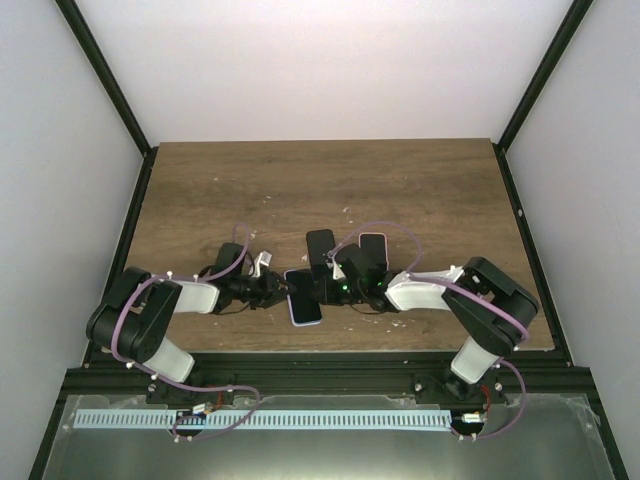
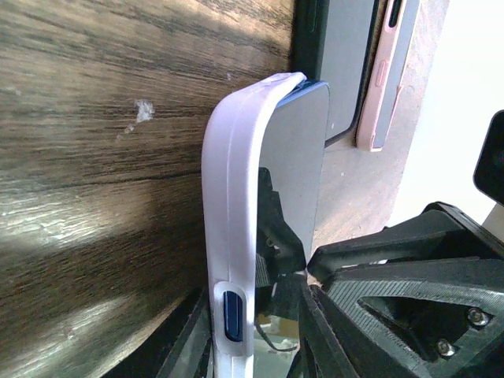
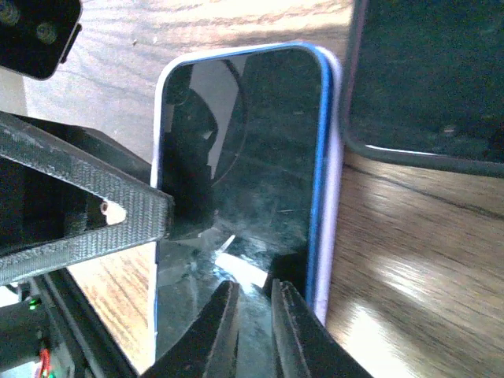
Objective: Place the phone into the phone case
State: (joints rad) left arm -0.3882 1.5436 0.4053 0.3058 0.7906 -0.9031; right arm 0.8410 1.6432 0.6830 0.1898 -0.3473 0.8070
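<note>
While left gripper (image 1: 275, 291) has its part-open fingers around the bendy case's edge, right gripper (image 3: 250, 287), near-shut and empty, is pressing the slick phone (image 3: 252, 142).

Bright light, sharp from above, softer up close.
The top view is clear, and the white back wall (image 1: 330, 60) glows. Bright patches shine on the wooden table (image 3: 409, 276) in both wrist views. The phone (image 3: 252, 157) screen mirrors dark shapes. Things nearest those cameras look blurry.
</note>
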